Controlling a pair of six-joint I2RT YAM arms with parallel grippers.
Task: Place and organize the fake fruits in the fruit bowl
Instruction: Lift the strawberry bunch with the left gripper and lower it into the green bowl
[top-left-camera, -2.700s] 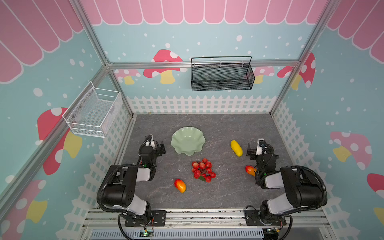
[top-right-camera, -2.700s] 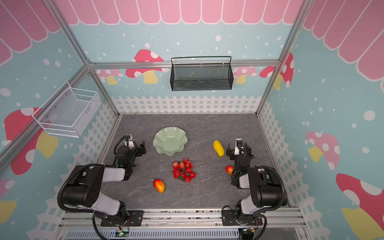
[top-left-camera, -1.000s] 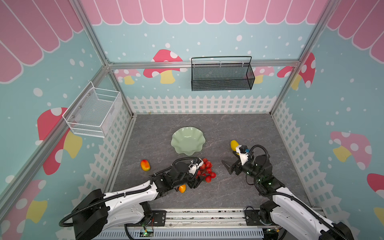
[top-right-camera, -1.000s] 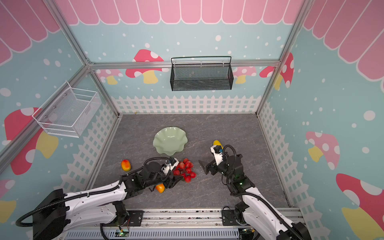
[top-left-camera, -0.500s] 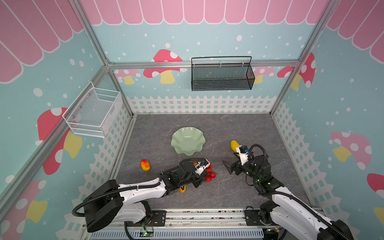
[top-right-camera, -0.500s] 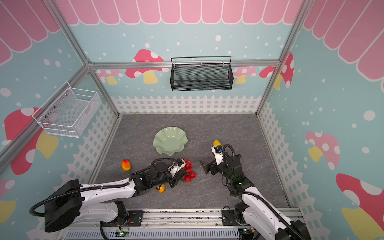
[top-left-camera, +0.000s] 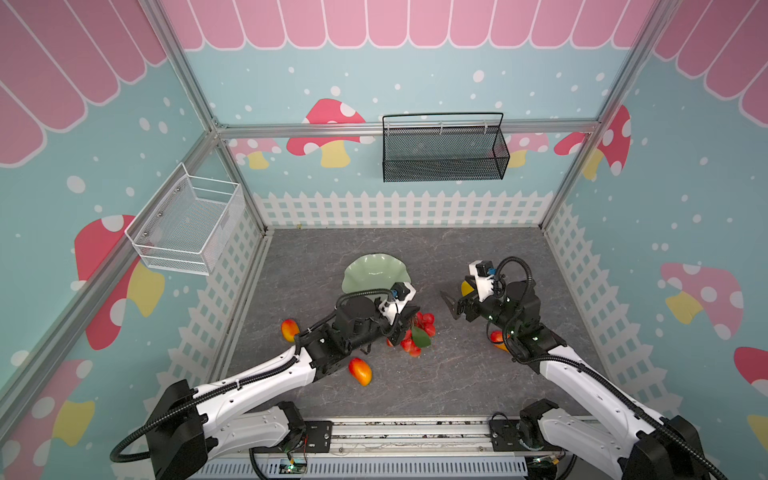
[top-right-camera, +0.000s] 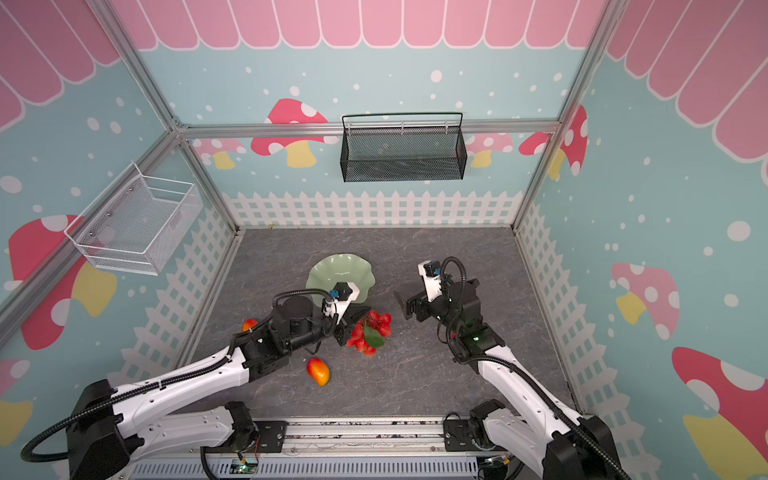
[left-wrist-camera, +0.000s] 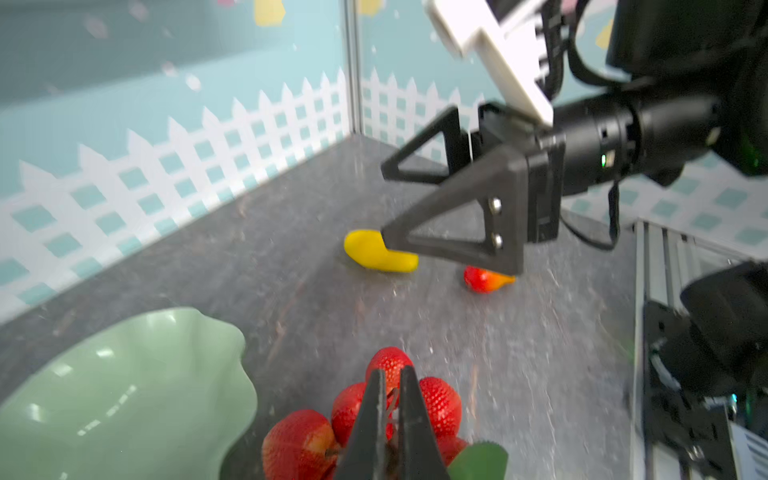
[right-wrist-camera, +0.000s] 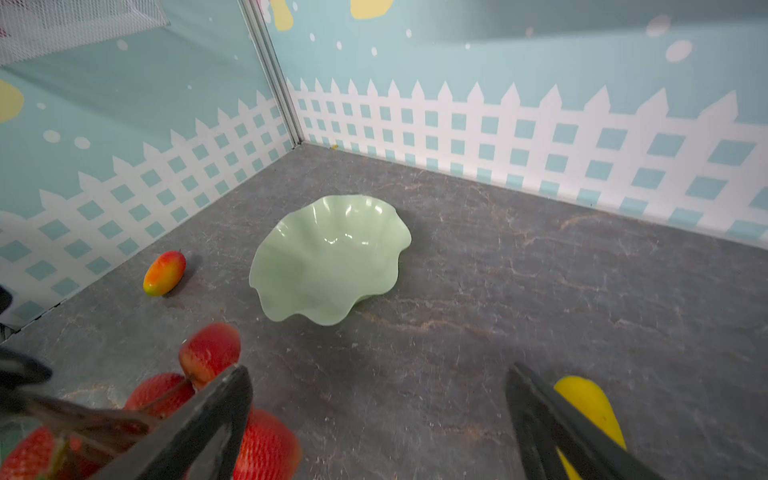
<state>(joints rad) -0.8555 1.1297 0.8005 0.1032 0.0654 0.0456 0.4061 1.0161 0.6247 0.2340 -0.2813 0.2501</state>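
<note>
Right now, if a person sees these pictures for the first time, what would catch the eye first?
First comes the glossy red berry cluster in the middle of the scene, with the left gripper shut on it. Just behind it sits the empty mint-green bowl with its wavy rim. To the right, the right gripper hangs wide open near the yellow fruit.
</note>
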